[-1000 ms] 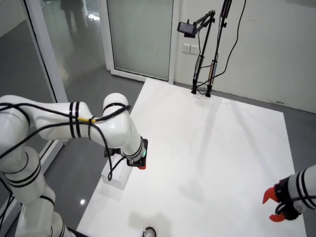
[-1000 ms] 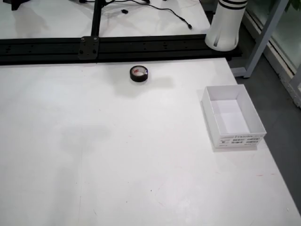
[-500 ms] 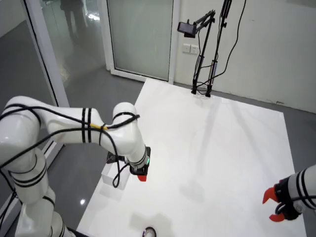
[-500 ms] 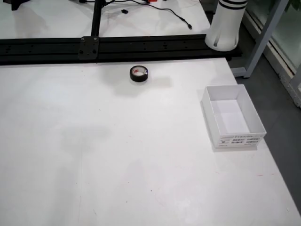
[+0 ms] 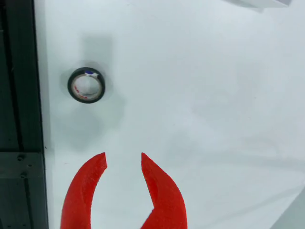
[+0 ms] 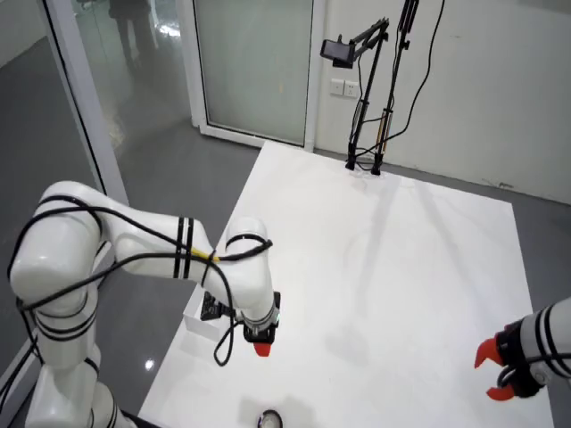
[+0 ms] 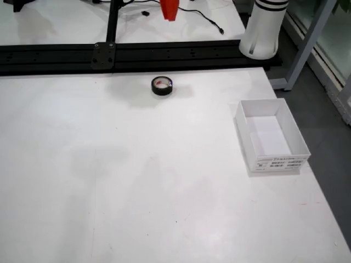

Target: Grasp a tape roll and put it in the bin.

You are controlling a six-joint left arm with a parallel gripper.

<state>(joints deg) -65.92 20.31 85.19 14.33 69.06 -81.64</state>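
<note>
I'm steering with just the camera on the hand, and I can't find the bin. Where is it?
Observer: In the view across the table, the white bin sits to the right of the tape roll, near the right edge.
Operator: Is there stuff in it?
Observer: No, only its bare white floor shows.
Operator: Is my hand touching the tape?
Observer: No. In the view from high up, the hand hangs in the air, apart from the roll.
</note>
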